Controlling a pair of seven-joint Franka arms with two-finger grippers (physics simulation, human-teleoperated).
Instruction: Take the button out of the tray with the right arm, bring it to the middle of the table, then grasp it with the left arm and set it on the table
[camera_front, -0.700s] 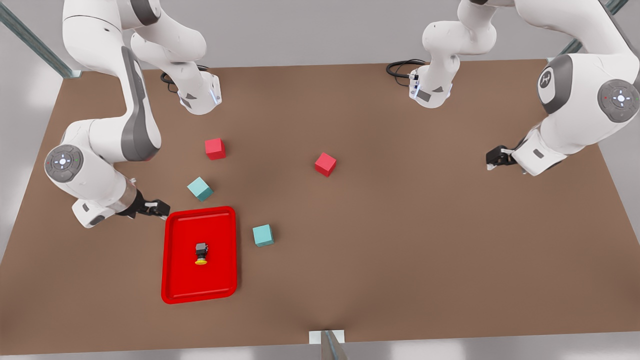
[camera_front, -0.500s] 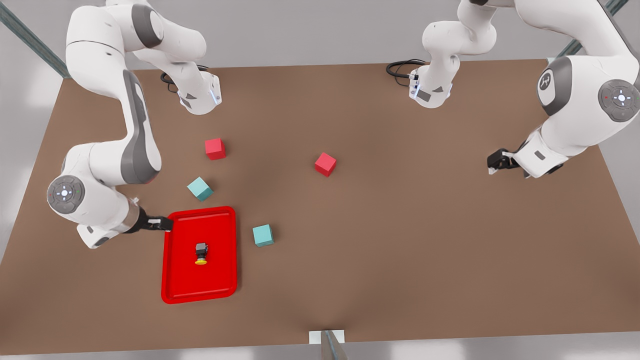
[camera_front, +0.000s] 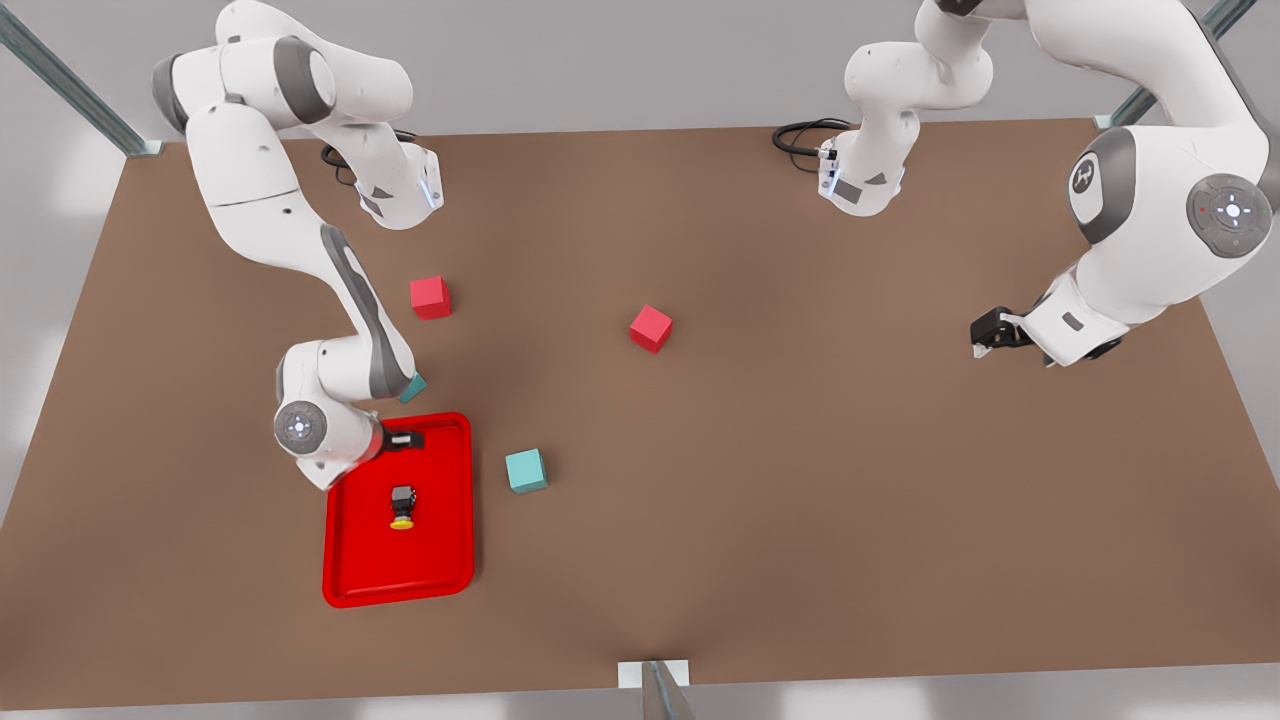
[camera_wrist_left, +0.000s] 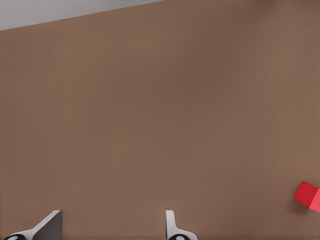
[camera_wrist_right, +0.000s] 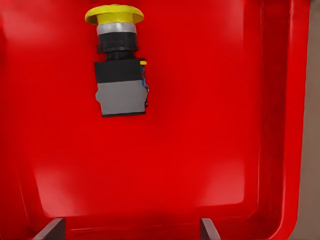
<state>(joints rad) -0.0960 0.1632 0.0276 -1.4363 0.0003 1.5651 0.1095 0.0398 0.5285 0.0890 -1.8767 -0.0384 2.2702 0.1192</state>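
Observation:
The button (camera_front: 402, 506), a dark boxy body with a yellow cap, lies on its side in the red tray (camera_front: 440, 550) near the front view's left. My right gripper (camera_front: 408, 438) hovers over the tray's far end, open, a short way from the button. In the right wrist view the button (camera_wrist_right: 119, 75) lies on the tray floor (camera_wrist_right: 210, 125) ahead of the open right gripper (camera_wrist_right: 131, 231), nothing between its fingers. My left gripper (camera_front: 985, 330) waits open above the table (camera_front: 800, 480) at the front view's right, and the left gripper (camera_wrist_left: 110, 227) looks down on bare tabletop.
Two red cubes (camera_front: 430, 297) (camera_front: 651, 328) sit mid-table. One teal cube (camera_front: 526, 470) lies beside the tray. Another teal cube (camera_front: 412, 386) peeks out from behind the right arm. A red cube (camera_wrist_left: 309, 195) shows at the left wrist view's edge.
The right arm swung in from the front view's left, carrying its gripper from beside the tray's corner to over the tray's far end. The left gripper barely shifted.

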